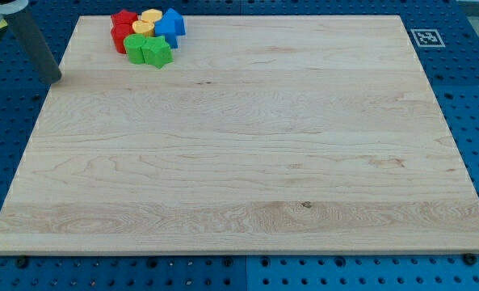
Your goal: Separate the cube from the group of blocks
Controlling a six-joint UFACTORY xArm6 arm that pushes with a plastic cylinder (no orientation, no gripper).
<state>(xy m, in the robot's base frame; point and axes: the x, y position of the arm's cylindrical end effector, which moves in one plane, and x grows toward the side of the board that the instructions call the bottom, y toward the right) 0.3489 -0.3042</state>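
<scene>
The rod's tip [56, 79], which has no claw to open or close, rests at upper left, off the board's [239, 162] edge. The blue cube [173, 23] sits on the cluster's right, touching yellow blocks [148, 21]. Best approach: circle above and push rightward, sparing red [123, 29] and green [149, 50].

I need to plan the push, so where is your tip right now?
My tip sits at the board's left edge near the view's top left, left of and apart from the cluster, whose nearest members are the red block and green block.
</scene>
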